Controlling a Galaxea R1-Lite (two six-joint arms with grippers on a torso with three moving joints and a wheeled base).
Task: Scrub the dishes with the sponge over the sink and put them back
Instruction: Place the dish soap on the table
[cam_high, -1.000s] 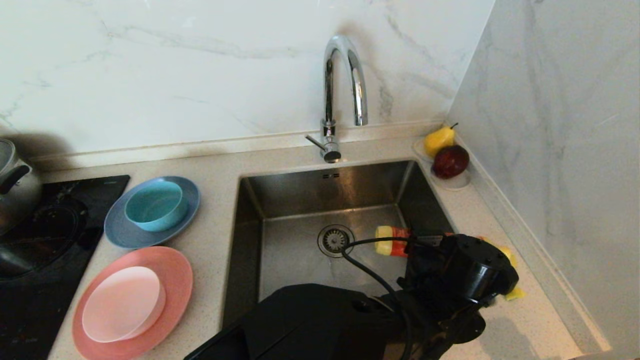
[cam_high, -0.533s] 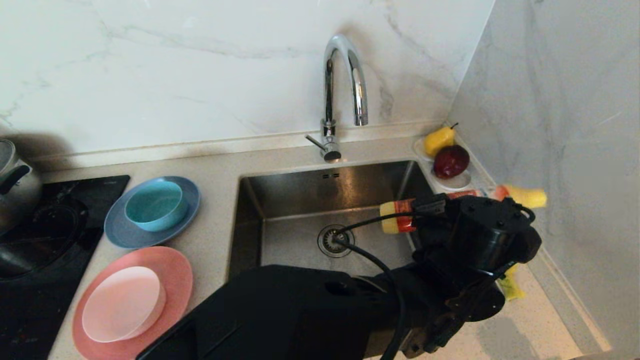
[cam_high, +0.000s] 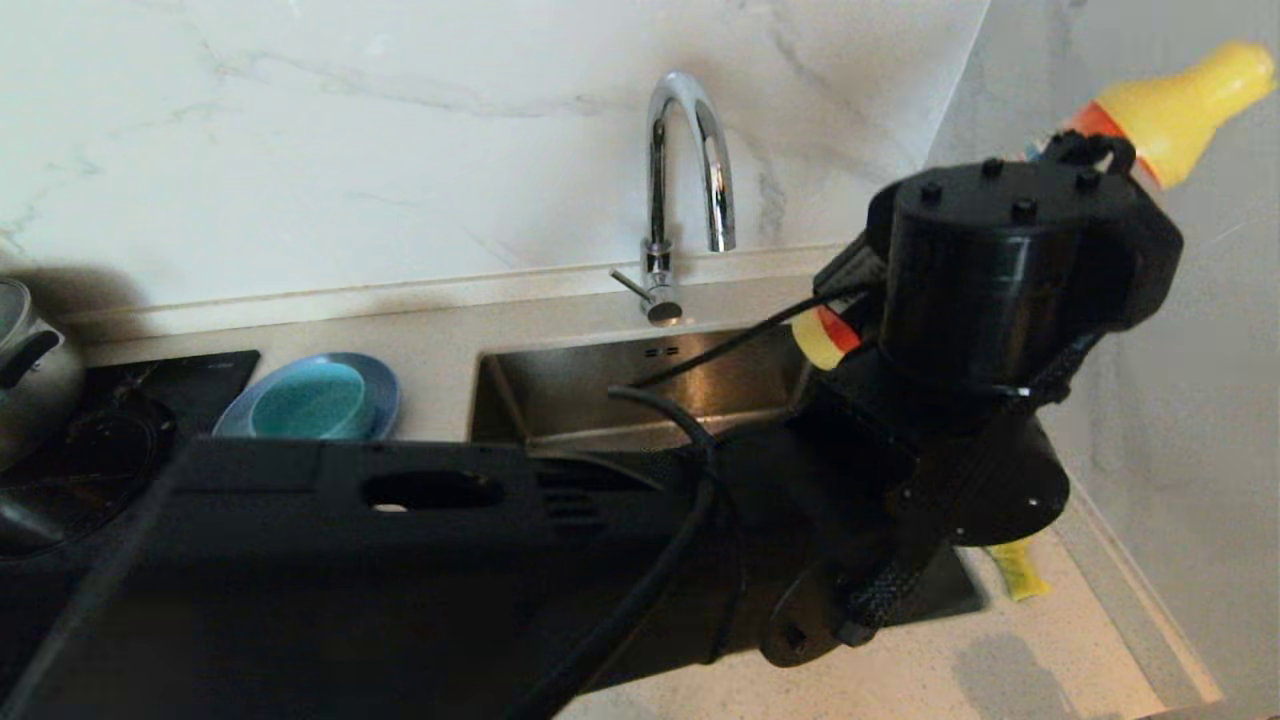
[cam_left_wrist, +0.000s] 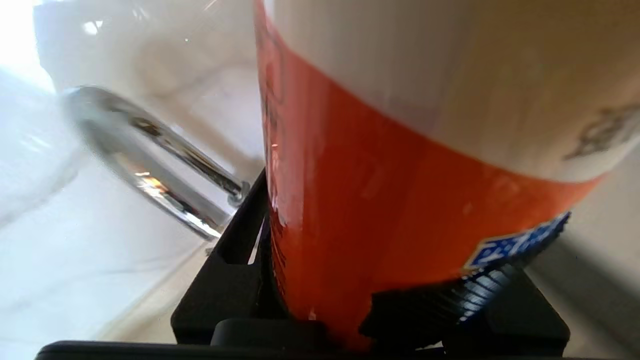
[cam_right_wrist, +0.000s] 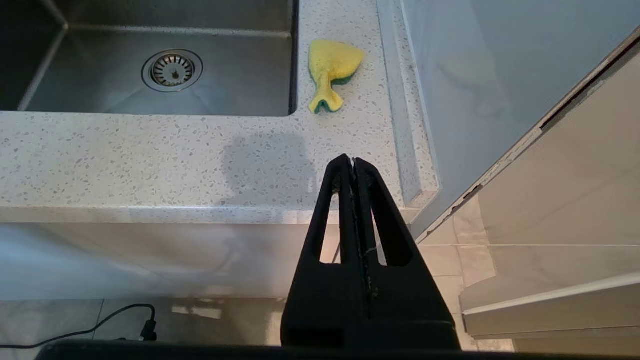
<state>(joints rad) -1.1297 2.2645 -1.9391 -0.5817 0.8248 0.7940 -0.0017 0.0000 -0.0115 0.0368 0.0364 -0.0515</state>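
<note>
Head view shows a white marble wall (cam_high: 350, 150) behind a pale speckled counter (cam_high: 1050, 670), with the sink (cam_high: 600, 390) set into it — a brushed-steel basin below a chrome faucet (cam_high: 685, 170). To the sink's left lies a black cooktop (cam_high: 120, 390) with a steel pot (cam_high: 25, 360) on it; between cooktop and sink a teal bowl (cam_high: 310, 400) sits on a grey-blue plate (cam_high: 385, 395). The left arm (cam_high: 400, 570) reaches across the sink's front, hiding most of the basin. Its left gripper (cam_left_wrist: 380, 310) is clamped on a yellow bottle with an orange label (cam_high: 1180, 95), raised above the sink's right edge. The sponge (cam_right_wrist: 330, 70) lies crumpled on the counter just right of the sink. The right gripper (cam_right_wrist: 354, 165) hangs before the counter's front edge, right of the sink, fingers pressed together.
</note>
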